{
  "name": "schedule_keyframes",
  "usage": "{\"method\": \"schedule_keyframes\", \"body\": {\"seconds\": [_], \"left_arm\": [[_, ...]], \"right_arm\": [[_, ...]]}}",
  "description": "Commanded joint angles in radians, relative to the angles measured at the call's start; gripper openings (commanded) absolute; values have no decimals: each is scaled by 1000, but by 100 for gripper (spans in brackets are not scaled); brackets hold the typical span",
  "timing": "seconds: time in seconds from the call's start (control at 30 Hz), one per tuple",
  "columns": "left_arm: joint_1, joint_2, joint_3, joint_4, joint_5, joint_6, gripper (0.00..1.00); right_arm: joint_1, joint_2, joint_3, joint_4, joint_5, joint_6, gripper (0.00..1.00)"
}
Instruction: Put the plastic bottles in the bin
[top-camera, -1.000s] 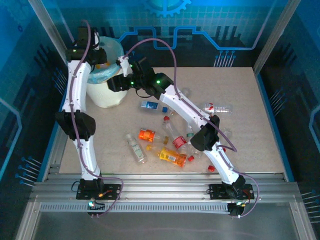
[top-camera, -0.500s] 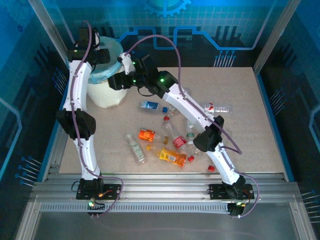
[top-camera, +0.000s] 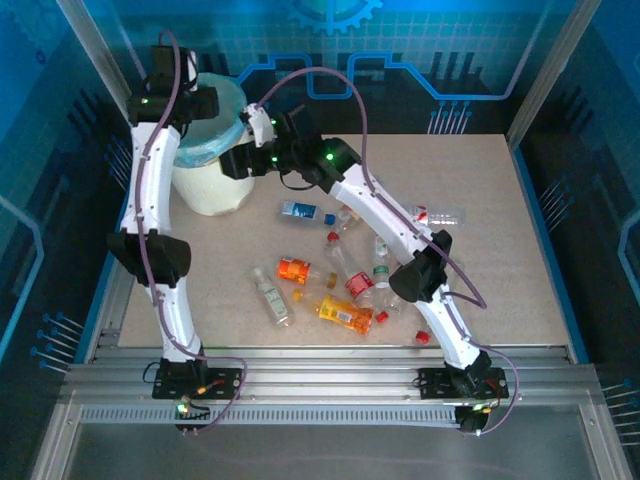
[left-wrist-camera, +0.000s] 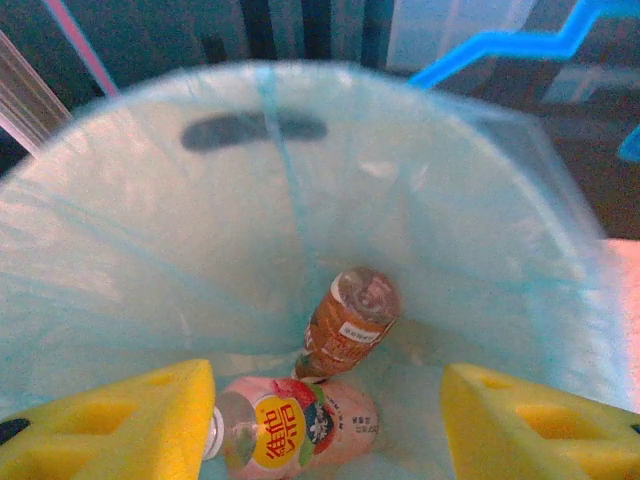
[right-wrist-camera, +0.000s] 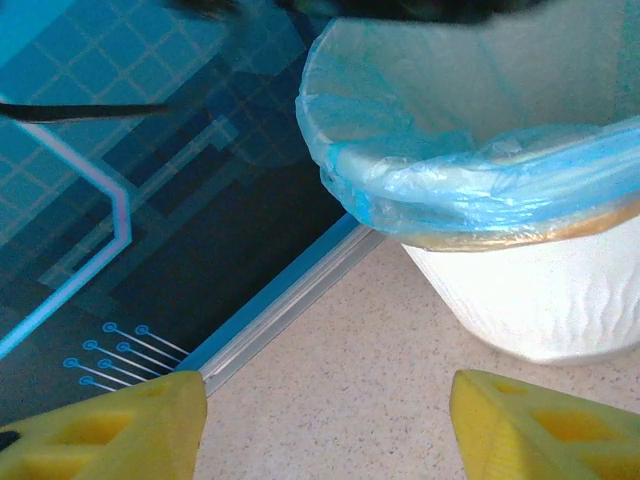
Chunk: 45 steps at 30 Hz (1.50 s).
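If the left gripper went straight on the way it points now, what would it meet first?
Likely the pink bottle at the bottom of the bin, between the fingers of the open left gripper; a brown bottle lies beyond. Depth is unclear.

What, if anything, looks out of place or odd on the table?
Nothing looks spilled or damaged. The plastic bottles lie scattered on the table. One small red piece, perhaps a loose cap, lies alone near the front edge.

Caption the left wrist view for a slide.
Open left gripper above the lined bin, an orange bottle and a clear labelled bottle lying inside.
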Motion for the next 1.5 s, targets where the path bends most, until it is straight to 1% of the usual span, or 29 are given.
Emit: {"method": "schedule_keyframes", "body": {"seconds": [0.0, 0.1, 0.13, 0.23, 0.3, 0.4, 0.5, 0.57, 0.67, 0.73, 0.83, 0.9, 0.97, 1.03, 1.2, 1.23, 1.33, 1.47], "left_arm": [[-8, -207, -48, 27, -34, -4, 62], [-26, -370, -233, 119, -36, -17, 63], [-39, -425, -299, 147, -40, -18, 66], [-85, -548, -444, 176, -57, -13, 68], [-124, -617, -528, 163, -73, -15, 68], [-189, -748, -718, 138, -73, -51, 68], [-230, -888, -935, 107, -19, -136, 68], [-236, -947, -1036, 33, 36, -207, 68], [-242, -984, -1147, -53, 131, -282, 68], [-242, -1002, -1223, -63, 185, -301, 68], [-242, -1011, -1313, -65, 204, -320, 68], [-242, -1001, -1353, -60, 227, -338, 68], [-242, -988, -1403, -27, 307, -362, 68], [-242, -978, -1465, 36, 389, -403, 68], [-242, -970, -1617, 203, 479, -520, 68], [-242, -967, -1652, 237, 484, -561, 68], [-242, -936, -1722, 307, 493, -623, 68], [-242, -892, -1780, 372, 475, -650, 68]], "right_arm": [[-15, -95, -17, -44, -49, 5, 67], [-23, -155, -85, -40, -76, -12, 67], [-26, -179, -115, -35, -86, -15, 67], [-32, -251, -213, -27, -95, -45, 67], [-34, -307, -295, -25, -89, -72, 67], [-44, -418, -473, 17, -112, -96, 67], [-42, -547, -687, 83, -108, -128, 67], [-40, -628, -816, 107, -112, -163, 67], [-37, -718, -975, 117, -103, -216, 67], [-37, -767, -1080, 149, -71, -219, 67], [-35, -806, -1194, 198, -85, -216, 66], [-25, -800, -1204, 175, -99, -218, 66], [0, -787, -1192, 136, -95, -236, 67], [37, -773, -1185, 109, -79, -270, 67], [118, -744, -1182, 55, -6, -321, 67], [137, -735, -1179, 32, 21, -331, 67], [190, -721, -1189, -5, 75, -356, 67], [243, -707, -1211, -28, 102, -380, 67]]}}
